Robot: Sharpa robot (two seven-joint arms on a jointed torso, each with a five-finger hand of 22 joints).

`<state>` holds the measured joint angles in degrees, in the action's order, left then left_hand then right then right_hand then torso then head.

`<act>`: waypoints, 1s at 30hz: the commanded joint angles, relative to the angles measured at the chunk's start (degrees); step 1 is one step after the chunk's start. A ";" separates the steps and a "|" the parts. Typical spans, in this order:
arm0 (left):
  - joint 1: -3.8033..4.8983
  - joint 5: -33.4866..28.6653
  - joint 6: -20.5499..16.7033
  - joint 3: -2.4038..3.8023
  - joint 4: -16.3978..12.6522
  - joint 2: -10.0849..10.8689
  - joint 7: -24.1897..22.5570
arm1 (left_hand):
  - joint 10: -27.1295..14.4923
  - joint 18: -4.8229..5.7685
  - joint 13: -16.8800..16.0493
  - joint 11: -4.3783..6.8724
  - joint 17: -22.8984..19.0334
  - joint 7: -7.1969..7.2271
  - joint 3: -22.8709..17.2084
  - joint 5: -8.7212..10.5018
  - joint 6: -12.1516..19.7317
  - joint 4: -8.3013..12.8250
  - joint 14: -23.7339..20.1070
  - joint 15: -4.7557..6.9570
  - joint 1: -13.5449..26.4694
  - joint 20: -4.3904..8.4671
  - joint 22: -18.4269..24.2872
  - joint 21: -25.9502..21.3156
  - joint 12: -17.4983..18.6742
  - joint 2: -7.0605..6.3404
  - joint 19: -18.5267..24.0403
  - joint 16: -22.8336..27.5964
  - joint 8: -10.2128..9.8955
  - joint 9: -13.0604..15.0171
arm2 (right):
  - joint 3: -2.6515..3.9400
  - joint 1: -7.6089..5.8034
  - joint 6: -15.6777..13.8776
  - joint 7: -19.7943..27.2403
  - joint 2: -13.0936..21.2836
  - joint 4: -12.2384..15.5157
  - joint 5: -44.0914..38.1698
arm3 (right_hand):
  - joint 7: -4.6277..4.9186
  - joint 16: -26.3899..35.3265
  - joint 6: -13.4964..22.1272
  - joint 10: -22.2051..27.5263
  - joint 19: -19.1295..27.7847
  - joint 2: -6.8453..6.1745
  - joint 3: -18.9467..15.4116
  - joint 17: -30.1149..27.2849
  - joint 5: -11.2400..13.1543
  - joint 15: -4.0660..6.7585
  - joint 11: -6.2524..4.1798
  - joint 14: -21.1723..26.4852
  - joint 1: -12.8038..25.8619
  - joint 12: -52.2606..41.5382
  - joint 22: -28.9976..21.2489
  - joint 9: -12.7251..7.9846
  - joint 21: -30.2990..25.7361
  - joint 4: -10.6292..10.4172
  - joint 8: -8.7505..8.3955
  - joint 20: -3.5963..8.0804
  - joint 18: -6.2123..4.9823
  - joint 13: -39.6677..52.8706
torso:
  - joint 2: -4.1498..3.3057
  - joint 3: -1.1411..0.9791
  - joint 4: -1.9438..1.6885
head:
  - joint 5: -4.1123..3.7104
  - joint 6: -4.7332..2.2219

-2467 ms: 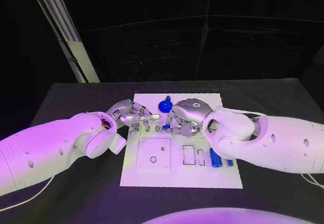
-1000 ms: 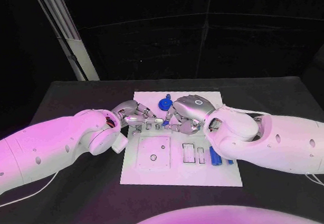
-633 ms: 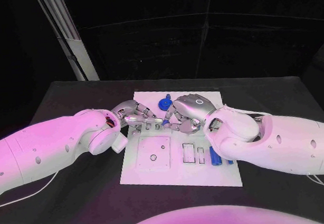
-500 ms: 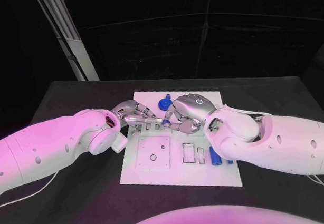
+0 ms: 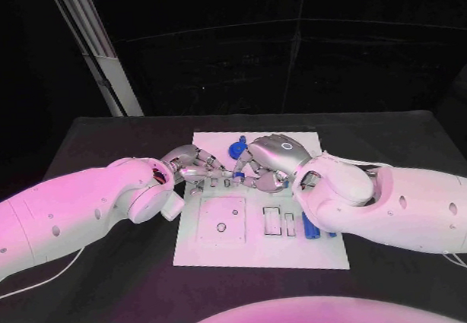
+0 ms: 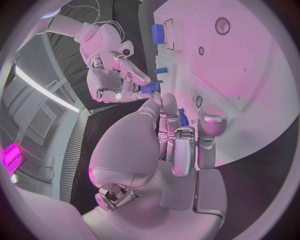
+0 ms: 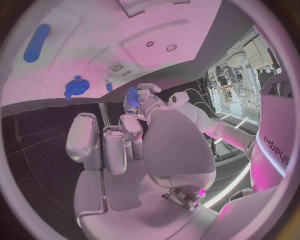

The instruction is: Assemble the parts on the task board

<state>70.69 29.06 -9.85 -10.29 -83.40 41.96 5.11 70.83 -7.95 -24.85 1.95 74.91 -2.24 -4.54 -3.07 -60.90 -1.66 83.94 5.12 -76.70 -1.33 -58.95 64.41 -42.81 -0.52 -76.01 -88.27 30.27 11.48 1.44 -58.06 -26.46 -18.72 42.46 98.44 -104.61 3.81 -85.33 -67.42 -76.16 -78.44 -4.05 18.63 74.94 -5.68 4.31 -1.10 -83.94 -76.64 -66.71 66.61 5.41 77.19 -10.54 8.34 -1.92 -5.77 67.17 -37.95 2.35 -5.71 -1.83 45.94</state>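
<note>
Both robot hands meet over the far part of the task board, hiding whatever lies beneath. The right robot hand grips a small blue part.

Both arms reach forward and inward, hands meeting fingertip to fingertip. Left hand: fingers curled forward toward right hand, tips close together. Right hand: knuckles up, fingers bent down and toward left hand. The right hand grips a small blue part.
</note>
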 commanded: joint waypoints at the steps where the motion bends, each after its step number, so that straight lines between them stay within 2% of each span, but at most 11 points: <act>1: 0.00 0.32 0.12 0.00 -0.10 -0.14 0.43 | -0.16 0.89 0.09 0.21 11.82 0.46 -0.32 -0.22 -0.08 -0.02 5.33 0.35 -0.50 0.36 -0.02 0.18 0.08 -0.21 -0.09 -0.13 0.39 -0.04 | 0.08 -0.16 -1.61 1.11 -0.07 0.33 -0.52 | -0.62 0.29 -0.91 -0.13 -0.39 -0.05 0.11 8.95 -0.28 0.30 0.10 -4.69 -0.77 0.04 0.14 0.13 0.28 0.54 0.41 0.13 0.93 0.12 | 0.03 -0.01 0.04 | -0.01 -0.01; 8: 0.01 0.32 0.04 0.00 -0.14 -0.16 0.40 | -0.16 0.88 0.11 0.20 11.80 0.46 -0.47 -0.21 -0.07 0.02 5.32 0.35 -0.54 0.36 0.00 0.15 0.09 -0.17 -0.08 -0.12 0.38 -0.06 | 0.08 -0.16 -0.70 0.71 -0.11 0.39 -1.47 | -0.64 0.26 -1.03 -0.46 -0.61 -0.03 0.20 8.99 -0.30 0.31 0.08 -4.70 -0.92 -0.45 0.57 0.17 0.51 0.70 0.50 0.14 1.02 0.61 | -0.02 -0.01 0.01 | 0.00 -0.08; 17: 0.01 0.32 -0.51 0.00 -0.23 0.82 0.24 | -0.17 0.85 0.12 0.19 11.71 0.44 -0.51 -0.21 -0.07 0.00 5.30 0.35 -0.51 0.36 0.11 0.06 0.10 -0.15 -0.02 -0.08 0.38 -0.07 | 0.09 -0.17 4.22 -1.45 -0.47 -0.59 -4.24 | -0.66 0.21 -1.18 -0.82 -0.65 -0.05 0.22 9.05 -0.31 0.32 0.06 -4.72 -0.94 -0.97 0.65 0.21 0.56 0.77 0.60 0.15 1.03 1.11 | 0.03 0.02 0.01 | -0.04 -0.02; 22: 0.05 0.30 -1.46 0.01 -0.59 3.16 -0.27 | -0.18 0.82 0.13 0.18 11.61 0.42 -0.57 -0.21 -0.05 -0.03 5.28 0.35 -0.47 0.36 0.27 -0.08 0.12 -0.11 0.05 -0.03 0.36 -0.08 | 0.09 -0.17 7.13 -3.17 -1.36 -1.69 -6.97 | -0.67 0.23 -1.26 -0.91 -0.75 -0.05 0.21 9.03 -0.29 0.33 0.06 -4.71 -0.89 -1.07 0.86 0.23 0.67 0.76 0.66 0.16 1.07 1.21 | 0.10 0.02 -0.02 | -0.09 0.04; 25: 0.21 -0.06 -2.30 0.01 -1.31 5.36 -0.95 | -0.20 0.78 0.14 0.16 11.50 0.41 -0.61 -0.20 -0.03 -0.05 5.25 0.34 -0.43 0.36 0.44 -0.22 0.14 -0.09 0.14 0.02 0.35 -0.09 | 0.09 -0.18 9.12 -4.41 -2.50 -3.15 -8.36 | -0.66 0.24 -1.36 -1.01 -0.77 -0.05 0.15 9.02 -0.19 0.34 0.06 -4.71 -0.62 -1.09 0.89 0.26 0.69 0.64 0.73 0.17 1.08 1.23 | 0.13 0.09 -0.12 | -0.18 -0.03; 30: 0.49 -0.88 -3.29 0.02 -2.29 7.80 -1.80 | -0.28 0.71 0.19 0.11 11.24 0.35 -0.72 -0.20 0.06 -0.13 5.19 0.31 -0.27 0.35 0.80 -0.53 0.21 -0.09 0.32 0.15 0.30 -0.13 | 0.09 -0.28 11.19 -5.57 -4.36 -5.26 -9.03 | -0.66 0.23 -1.43 -1.17 -0.82 0.00 0.06 9.03 -0.09 0.34 0.05 -4.72 -0.17 -1.14 0.97 0.27 0.73 0.36 0.79 0.18 1.10 1.29 | 0.12 0.14 -0.18 | -0.11 -0.03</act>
<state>71.04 28.96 -11.56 -10.32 -85.28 49.45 4.93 70.83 -7.95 -24.71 1.94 74.91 -2.24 -4.95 -3.09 -60.90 -1.76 83.94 5.11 -76.69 -1.21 -58.24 64.10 -42.81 -0.53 -75.85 -88.27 30.26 11.40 1.49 -58.16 -18.93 -22.01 38.50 93.61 -111.01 3.98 -85.34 -67.59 -76.91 -78.99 -4.19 18.84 74.92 -5.64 4.30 -1.04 -83.94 -77.08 -67.67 67.52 5.44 77.60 -10.02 8.81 -1.79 -5.77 68.37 -37.82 2.43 -5.81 -2.01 45.96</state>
